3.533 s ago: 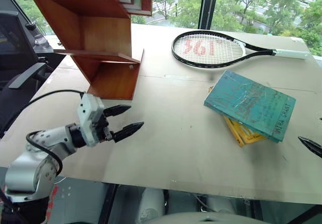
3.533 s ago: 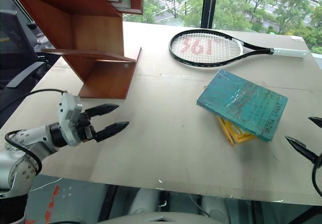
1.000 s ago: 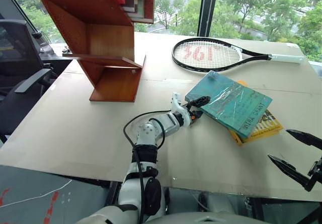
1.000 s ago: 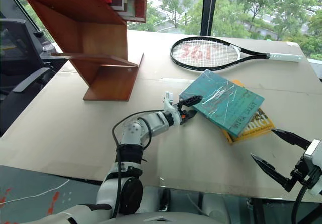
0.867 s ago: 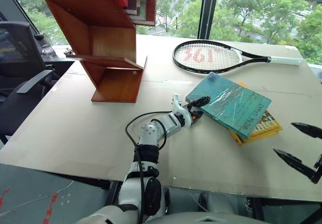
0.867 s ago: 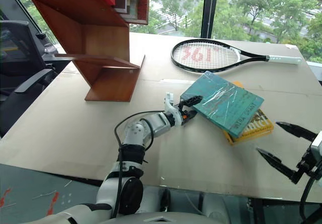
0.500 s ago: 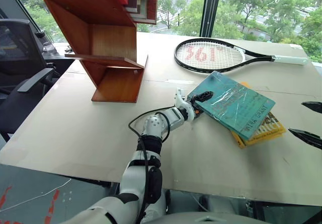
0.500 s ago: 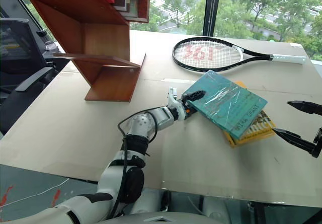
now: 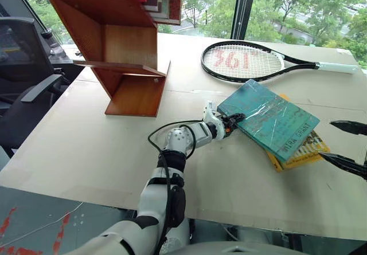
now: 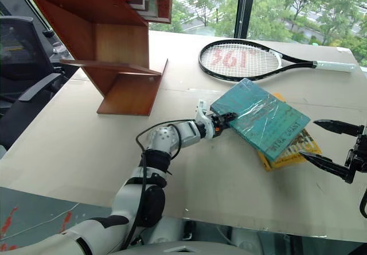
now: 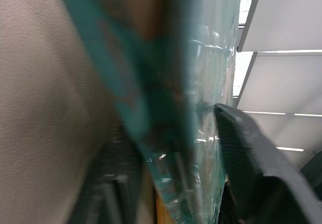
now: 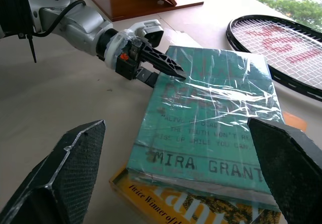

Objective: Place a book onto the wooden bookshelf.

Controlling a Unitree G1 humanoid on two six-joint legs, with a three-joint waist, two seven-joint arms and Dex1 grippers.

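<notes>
Pinching the near-left corner of the book (image 9: 268, 117) – left gripper (image 9: 233, 120) has one finger above, one below – teal cover resting on a yellow book (image 9: 303, 153); right gripper (image 10: 331, 146) spread wide beside it.

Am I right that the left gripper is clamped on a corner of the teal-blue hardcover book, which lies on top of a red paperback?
Not quite: the book underneath is yellow, not red. In the right wrist view the left gripper has its fingers on a corner of the teal-blue hardcover book, which lies on a yellow book.
</notes>
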